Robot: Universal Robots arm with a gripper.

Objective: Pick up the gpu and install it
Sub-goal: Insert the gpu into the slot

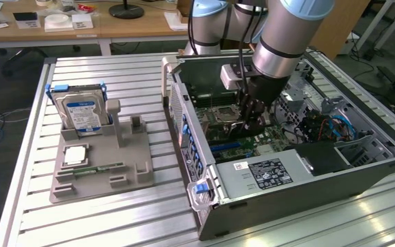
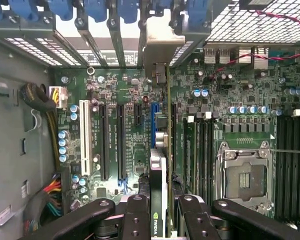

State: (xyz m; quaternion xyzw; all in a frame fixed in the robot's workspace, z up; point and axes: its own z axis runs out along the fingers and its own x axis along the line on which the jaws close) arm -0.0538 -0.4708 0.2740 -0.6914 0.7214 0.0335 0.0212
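Note:
My gripper [image 1: 254,119] reaches down inside the open computer case [image 1: 204,206], over the motherboard [image 1: 219,116]. It is shut on the gpu [image 2: 167,150], a thin card seen edge-on in the wrist view between the two black fingers [image 2: 137,212]. The card's metal end bracket [image 2: 160,45] stands against the case's rear slot openings. The card lies along the blue slot [image 2: 155,125] on the green motherboard [image 2: 225,125]; I cannot tell whether its edge is seated in the slot. In the exterior view the dark card [image 1: 242,127] hangs below the fingers.
A grey fixture [image 1: 101,175] at the exterior view's left holds a blue-labelled hard drive [image 1: 81,113], a square chip [image 1: 74,154] and a green memory stick [image 1: 98,169]. Inside the case are the power supply [image 1: 273,172], the CPU socket [image 2: 245,175] and coloured cables [image 2: 50,192].

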